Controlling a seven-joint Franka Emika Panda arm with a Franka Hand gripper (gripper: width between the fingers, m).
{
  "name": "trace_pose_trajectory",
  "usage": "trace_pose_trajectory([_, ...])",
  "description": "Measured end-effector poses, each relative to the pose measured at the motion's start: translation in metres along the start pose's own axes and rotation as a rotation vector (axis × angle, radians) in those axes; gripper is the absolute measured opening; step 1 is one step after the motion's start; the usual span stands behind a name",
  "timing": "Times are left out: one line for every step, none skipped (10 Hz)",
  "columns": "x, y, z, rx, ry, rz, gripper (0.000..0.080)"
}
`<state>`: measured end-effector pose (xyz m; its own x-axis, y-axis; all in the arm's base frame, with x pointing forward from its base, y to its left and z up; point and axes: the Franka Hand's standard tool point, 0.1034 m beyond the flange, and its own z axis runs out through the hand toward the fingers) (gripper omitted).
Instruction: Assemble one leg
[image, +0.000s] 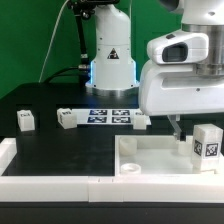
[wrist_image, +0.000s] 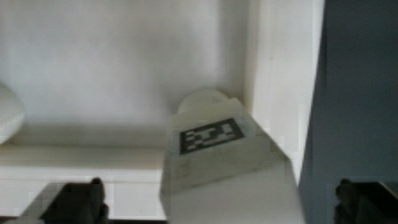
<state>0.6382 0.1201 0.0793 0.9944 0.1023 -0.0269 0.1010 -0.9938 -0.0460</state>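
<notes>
A leg (image: 207, 143), a small white block with a black-and-white tag, stands upright on the large white tray-like piece (image: 150, 160) at the exterior view's right. My gripper (image: 178, 128) hangs just above and beside it. In the wrist view the leg (wrist_image: 222, 150) stands between my two dark fingertips (wrist_image: 80, 200), with a gap on each side. The gripper (wrist_image: 224, 205) is open and touches nothing. The tray-like piece (wrist_image: 107, 60) fills most of the wrist view behind the leg.
Two more small white legs (image: 25, 120) (image: 66, 118) stand on the black table at the exterior view's left. The marker board (image: 110, 115) lies before the robot base (image: 110, 60). A white rail (image: 60, 185) borders the front edge.
</notes>
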Motion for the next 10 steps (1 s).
trace_pose_trajectory([0.0,-0.0003,0.0,0.0,0.0,0.012,0.0649])
trace_pose_trajectory([0.0,0.0,0.0,0.0,0.0,0.012,0.0554])
trace_pose_trajectory([0.0,0.0001,0.0,0.0,0.0,0.012,0.037])
trace_pose_trajectory([0.0,0.0,0.0,0.001,0.0,0.018,0.037])
trace_pose_trajectory([0.0,-0.0001,0.0,0.001,0.0,0.046,0.029])
trace_pose_trajectory([0.0,-0.0001,0.0,0.001,0.0,0.046,0.0291])
trace_pose_trajectory([0.0,-0.0002,0.0,0.003,0.0,0.093,0.029])
trace_pose_trajectory([0.0,0.0002,0.0001,0.015,-0.002,0.273,0.029])
trace_pose_trajectory([0.0001,0.001,0.0002,0.029,-0.006,0.463,0.029])
trace_pose_trajectory([0.0003,0.0012,0.0005,0.034,-0.008,0.564,0.029])
